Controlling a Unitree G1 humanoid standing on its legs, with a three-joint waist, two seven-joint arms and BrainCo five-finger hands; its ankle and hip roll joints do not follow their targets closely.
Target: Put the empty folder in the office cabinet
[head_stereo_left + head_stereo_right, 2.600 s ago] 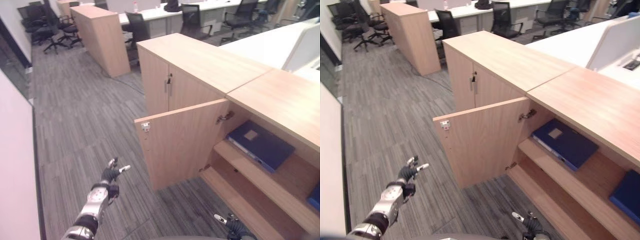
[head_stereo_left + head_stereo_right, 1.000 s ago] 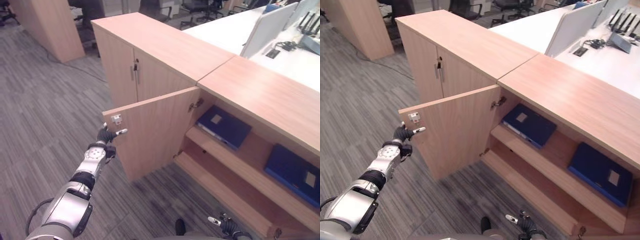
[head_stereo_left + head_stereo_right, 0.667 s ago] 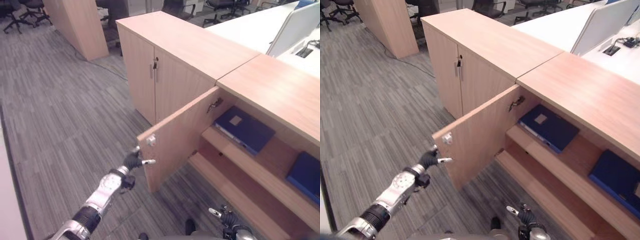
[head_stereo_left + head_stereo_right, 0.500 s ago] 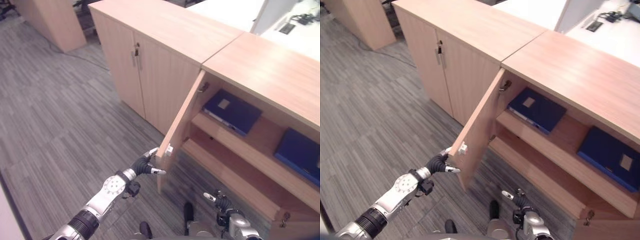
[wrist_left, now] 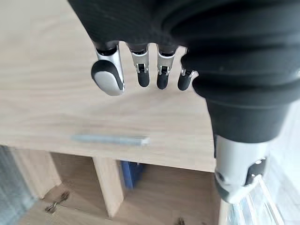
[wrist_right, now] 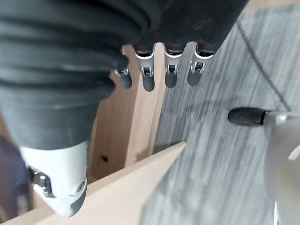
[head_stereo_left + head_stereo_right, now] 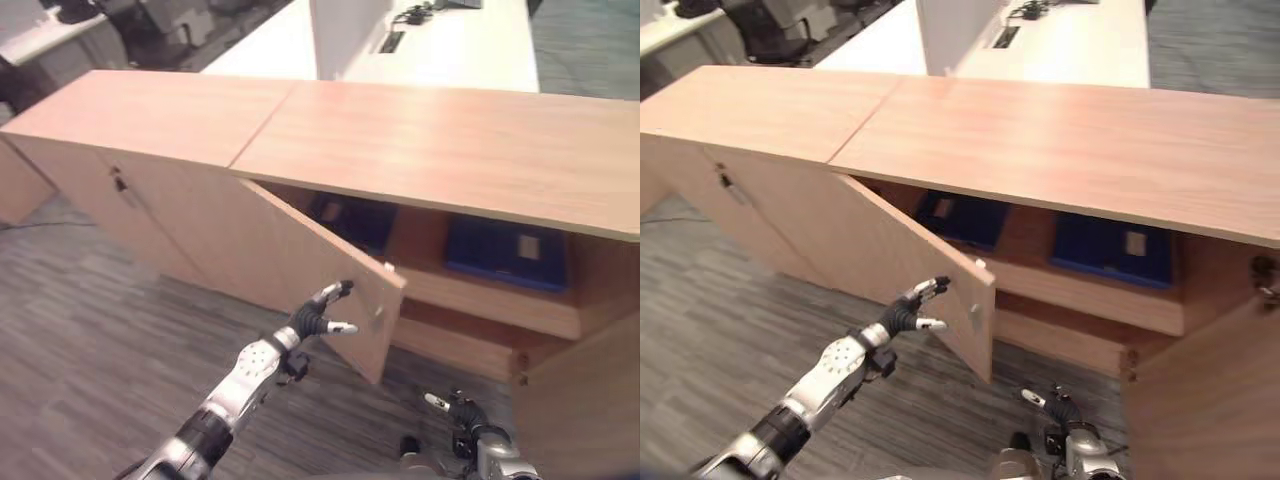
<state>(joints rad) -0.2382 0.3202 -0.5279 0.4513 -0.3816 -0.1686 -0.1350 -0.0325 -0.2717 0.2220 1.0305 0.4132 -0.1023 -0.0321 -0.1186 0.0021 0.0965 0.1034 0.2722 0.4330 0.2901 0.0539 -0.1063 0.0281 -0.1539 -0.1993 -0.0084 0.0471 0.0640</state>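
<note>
On the cabinet point(image 7: 420, 150) shelf lies the blue folder point(image 7: 1108, 249), well beyond the left hand point(image 7: 908, 309), whose straight fingers meet the door point(image 7: 880, 255).

The right hand point(image 6: 93, 51) shows its dark ribbed cover, with a row of silver, dark-tipped fingers point(image 6: 148, 77) hanging straight and relaxed, holding nothing. The thumb point(image 6: 58, 180) sits apart from them, silver with a dark pad. Past the fingers lies grey striped carpet point(image 6: 220, 164) beside light wooden cabinet panels point(image 6: 136, 117). A wooden door edge point(image 6: 126, 183) runs slantwise in front of the carpet. A dark foot shows over the carpet.
</note>
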